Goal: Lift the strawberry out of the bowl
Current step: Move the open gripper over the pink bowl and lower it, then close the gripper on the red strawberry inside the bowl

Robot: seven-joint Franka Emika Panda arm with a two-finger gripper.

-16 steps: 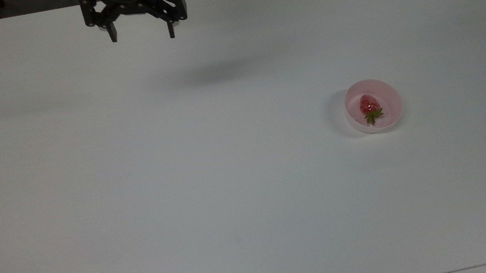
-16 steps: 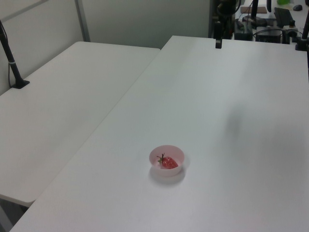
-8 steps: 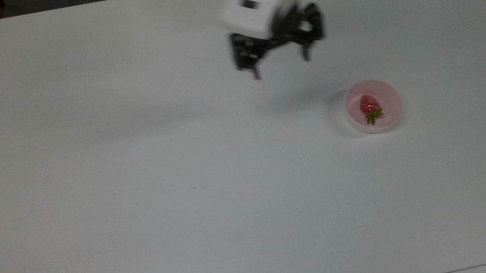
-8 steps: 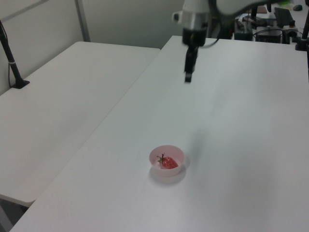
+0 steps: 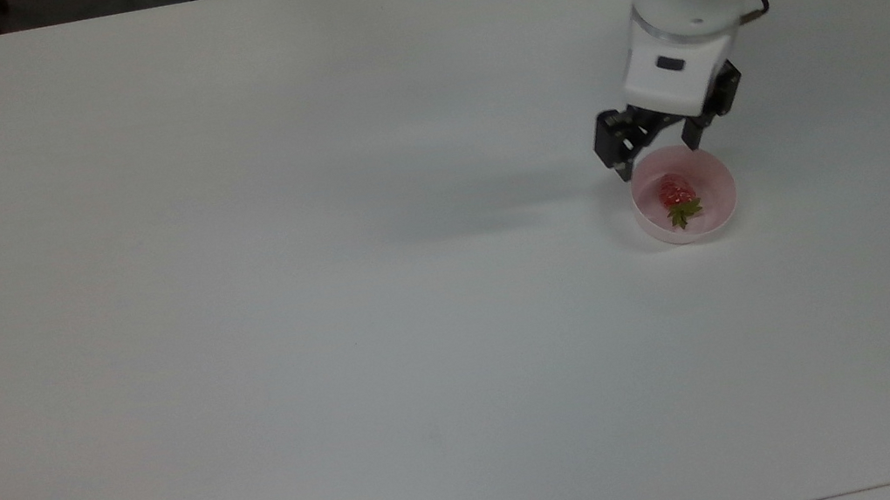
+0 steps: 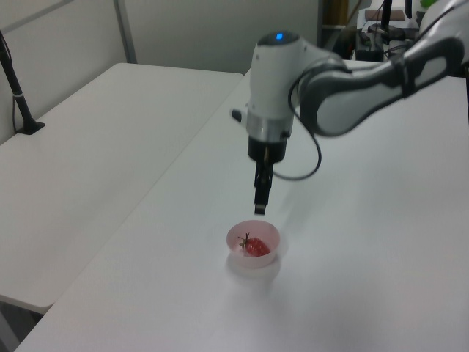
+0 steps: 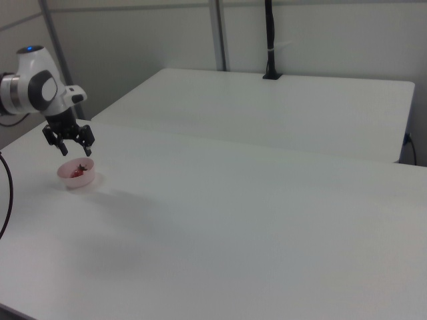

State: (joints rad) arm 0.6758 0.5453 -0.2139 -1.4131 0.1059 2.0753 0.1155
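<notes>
The strawberry (image 5: 674, 193) lies inside the pink bowl (image 5: 710, 168), leafy cap toward the bowl's near rim in the top view. The gripper (image 5: 657, 160) hangs just above the bowl's far rim, fingers spread apart, grasping nothing.

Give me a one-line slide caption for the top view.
Open gripper poised above the pink bowl holding a strawberry on a white table.

The small red strawberry (image 5: 676, 193) lies in the round pale pink plastic bowl (image 5: 710, 166), toward the top view's right on the white tabletop (image 5: 286, 309)
</notes>
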